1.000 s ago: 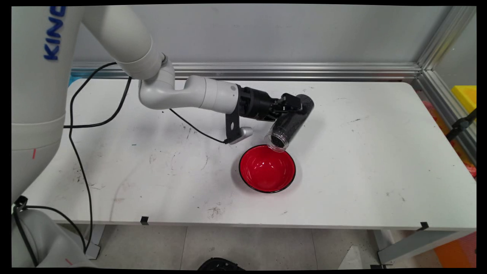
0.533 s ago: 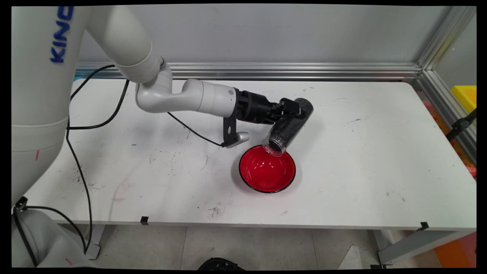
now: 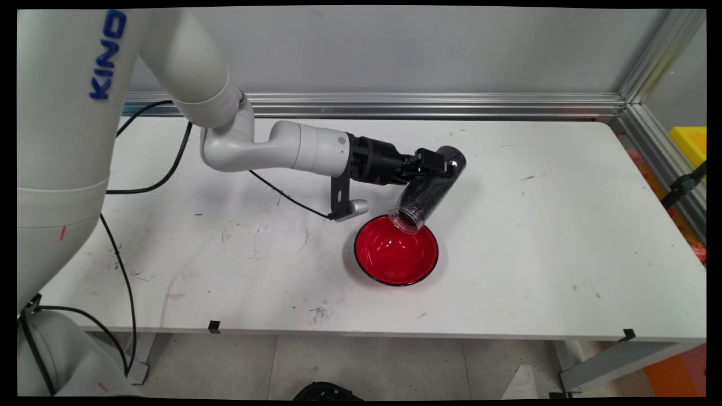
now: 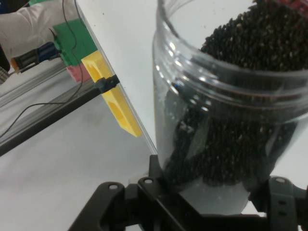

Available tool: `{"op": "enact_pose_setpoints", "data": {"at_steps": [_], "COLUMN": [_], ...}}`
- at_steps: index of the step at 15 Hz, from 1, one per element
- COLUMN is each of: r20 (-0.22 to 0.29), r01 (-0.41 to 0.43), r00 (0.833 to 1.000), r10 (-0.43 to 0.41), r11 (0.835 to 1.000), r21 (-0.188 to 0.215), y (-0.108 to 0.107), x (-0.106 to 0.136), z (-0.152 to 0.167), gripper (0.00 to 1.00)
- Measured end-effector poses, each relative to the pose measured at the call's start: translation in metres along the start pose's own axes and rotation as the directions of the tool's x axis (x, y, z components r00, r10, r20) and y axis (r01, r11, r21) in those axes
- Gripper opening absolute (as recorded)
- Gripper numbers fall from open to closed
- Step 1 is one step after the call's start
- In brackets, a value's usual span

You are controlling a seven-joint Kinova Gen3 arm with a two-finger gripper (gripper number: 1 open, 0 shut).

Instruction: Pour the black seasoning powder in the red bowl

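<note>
My gripper (image 3: 434,163) is shut on a clear plastic jar (image 3: 424,192) filled with small black grains. The jar is tipped steeply, its open mouth pointing down and to the left over the far rim of a red bowl (image 3: 396,251) with a black outside. The bowl's inside looks bare and glossy. In the hand view the jar (image 4: 231,110) fills the right half, with the grains heaped toward its mouth, and my gripper (image 4: 211,197) clasps its lower body.
The white table (image 3: 564,225) carries scuff marks. Black cables (image 3: 121,242) hang from the arm across its left part. An aluminium rail (image 3: 428,104) runs along the back edge. A yellow box (image 3: 691,141) sits beyond the right edge.
The jar has tipped a little more and its mouth has come lower and slightly left over the bowl's rim. The arm's wrist has shifted slightly.
</note>
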Motion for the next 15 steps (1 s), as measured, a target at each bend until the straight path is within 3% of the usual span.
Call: {"op": "enact_pose_setpoints", "data": {"at_steps": [15], "r20": [0.005], "r01": [-0.084], "r00": [0.996], "r10": [0.084], "r11": [0.996], "r21": [0.034], "y": [0.004], "x": [0.0066], "z": [0.0061], "gripper": [0.0]}}
